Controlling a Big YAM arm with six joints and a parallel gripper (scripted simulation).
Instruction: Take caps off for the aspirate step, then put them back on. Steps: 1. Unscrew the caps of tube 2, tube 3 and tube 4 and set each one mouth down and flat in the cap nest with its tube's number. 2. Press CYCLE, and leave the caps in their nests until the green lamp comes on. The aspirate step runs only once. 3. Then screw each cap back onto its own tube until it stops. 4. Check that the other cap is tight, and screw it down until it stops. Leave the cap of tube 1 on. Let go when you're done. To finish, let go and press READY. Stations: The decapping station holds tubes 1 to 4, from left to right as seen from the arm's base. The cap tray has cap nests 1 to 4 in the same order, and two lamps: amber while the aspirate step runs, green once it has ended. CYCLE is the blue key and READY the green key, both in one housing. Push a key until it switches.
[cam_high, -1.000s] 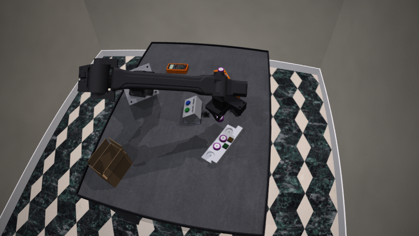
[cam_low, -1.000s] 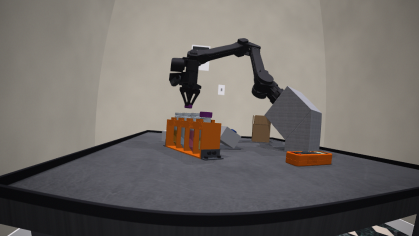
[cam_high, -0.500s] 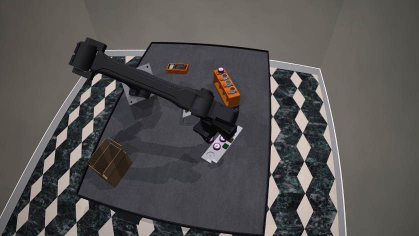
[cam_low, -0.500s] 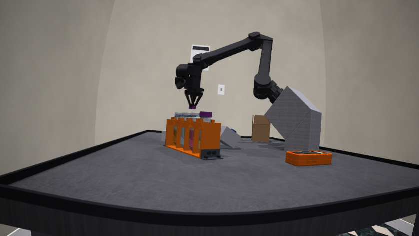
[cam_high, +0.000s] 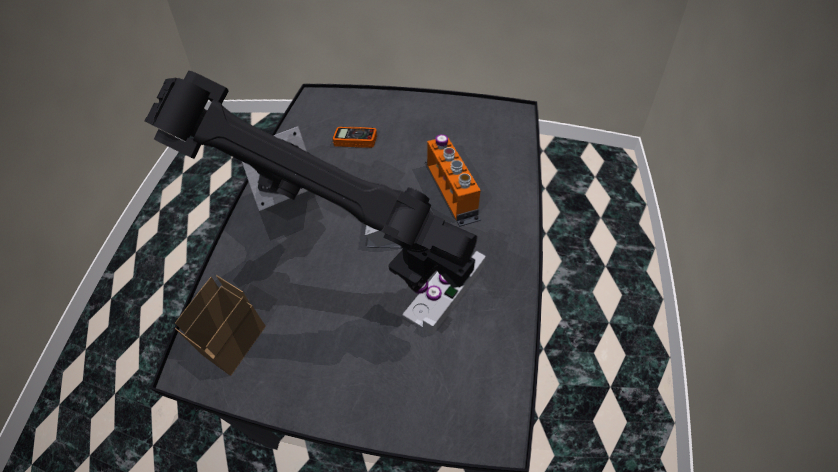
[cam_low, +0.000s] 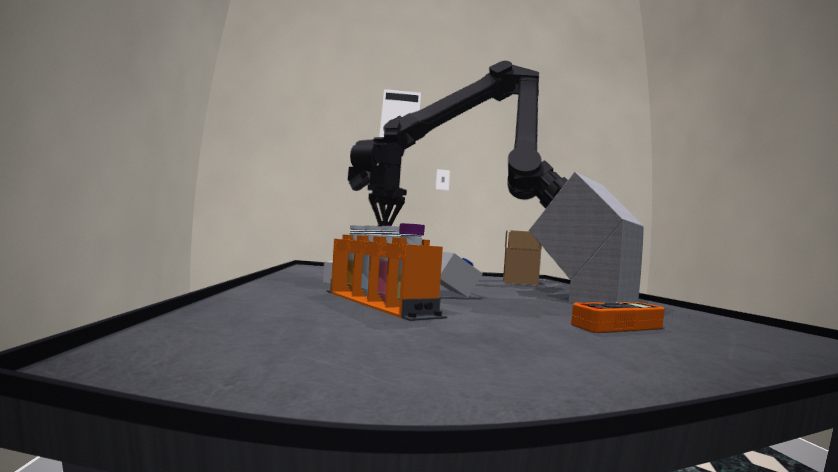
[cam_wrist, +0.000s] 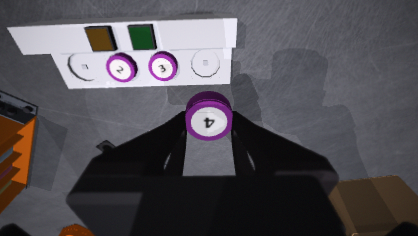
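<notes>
Your pincer (cam_high: 423, 287) (cam_low: 384, 224) (cam_wrist: 208, 118) was pinching the purple number-4 cap (cam_wrist: 209, 120), with the cap tray (cam_high: 418, 315) (cam_wrist: 150, 85) just beside it, caps 2 (cam_wrist: 121, 67) and 3 (cam_wrist: 163, 66) in their nests.

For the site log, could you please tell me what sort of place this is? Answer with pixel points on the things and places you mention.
Probably a laboratory bench: capped and open tubes in an orange station (cam_high: 467, 202) (cam_low: 422, 275), a numbered cap tray (cam_high: 415, 316) (cam_wrist: 150, 84) and a multimeter (cam_high: 354, 137) (cam_low: 616, 317).

A: What's on the tbl?
B: Dark grey tbl (cam_high: 363, 404) (cam_low: 375, 375), black rim. Orange tube rack (cam_high: 467, 202) (cam_low: 422, 269), orange multimeter (cam_high: 354, 137) (cam_low: 617, 317) apart from it.
A: Else?
B: White cap tray (cam_high: 477, 260) (cam_wrist: 150, 85), brown divided box (cam_high: 234, 345) (cam_low: 521, 263) nr edge, grey key housing (cam_high: 381, 237) (cam_low: 462, 275), mostly hidden from top.
</notes>
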